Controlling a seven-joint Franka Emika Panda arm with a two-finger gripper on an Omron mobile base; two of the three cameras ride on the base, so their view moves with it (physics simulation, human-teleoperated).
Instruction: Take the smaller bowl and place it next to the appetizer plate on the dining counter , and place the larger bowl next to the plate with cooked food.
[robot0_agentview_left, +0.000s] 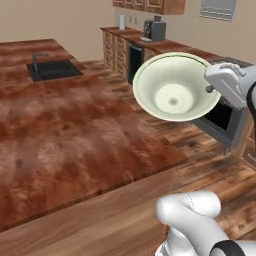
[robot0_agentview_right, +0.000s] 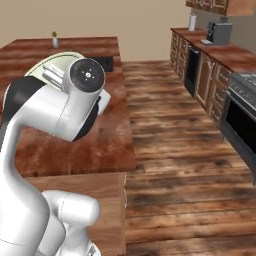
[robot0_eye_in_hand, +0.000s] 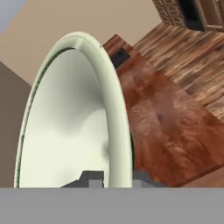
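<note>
Left base view: big bowl (robot0_agentview_left: 175, 86) tipped on edge, carried high past the bench (robot0_agentview_left: 75, 135) corner over the floor, hand (robot0_agentview_left: 212, 82) clenched on its rim; thin rim pinch, could swing or slip

Right base view: arm hides most of bowl, bench edge plain

Hand view: fingertips (robot0_eye_in_hand: 89, 178) straddling rim, inside and outside

The arm (robot0_agentview_right: 55, 115) was glossy white, built of thick rounded tubular segments with dark, near-black bands at its joints. One joint ended in a round grey cap (robot0_agentview_right: 87, 75) ringed by small pale screw dots around a central dot. A bulbous white elbow link (robot0_agentview_left: 192, 210) carried a faint dotted seam and met a black ring on the next link. The hand housing (robot0_agentview_left: 227, 82) was boxy and pale grey-white. Two small dark grey finger tips (robot0_eye_in_hand: 92, 179) were blocky and stepped.
</note>
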